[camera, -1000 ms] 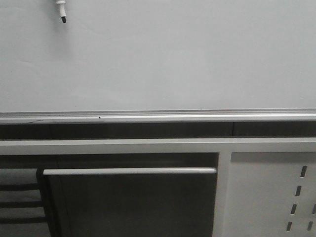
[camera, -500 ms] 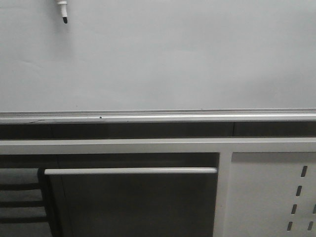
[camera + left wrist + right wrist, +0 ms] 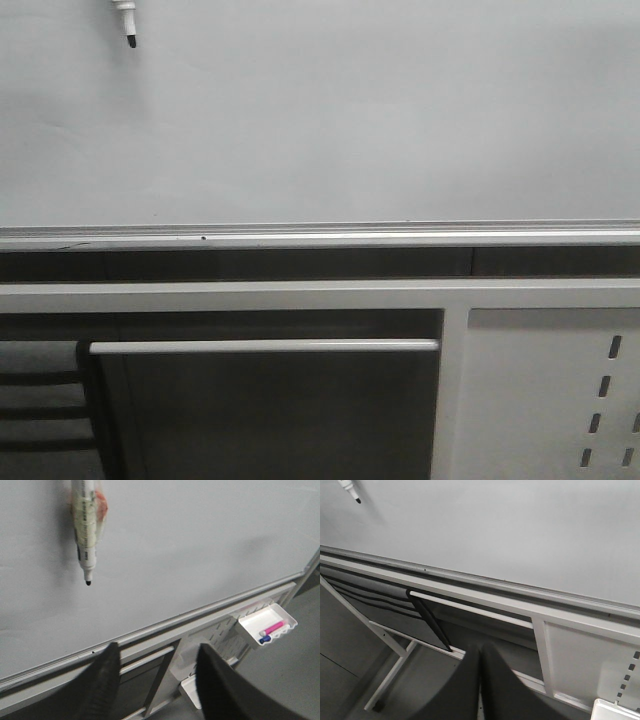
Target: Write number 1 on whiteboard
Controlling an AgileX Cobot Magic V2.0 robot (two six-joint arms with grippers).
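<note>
The whiteboard (image 3: pixel 350 110) fills the upper part of every view, and no number 1 shows on the part I can see. A white marker (image 3: pixel 86 530) with a black tip hangs tip-down in front of the board's upper left, also seen as the marker (image 3: pixel 125 20) in the front view and the marker (image 3: pixel 349 489) in the right wrist view. What holds it is hidden. My left gripper (image 3: pixel 157 649) is open and empty, well below the marker. My right gripper (image 3: pixel 480 649) is shut on nothing, down by the stand's frame.
A silver rail (image 3: pixel 320 238) runs along the board's lower edge. Below it are a horizontal bar (image 3: pixel 260 346) and a white perforated panel (image 3: pixel 550 390). A white tray (image 3: pixel 250 625) on the panel holds a pink and a blue marker.
</note>
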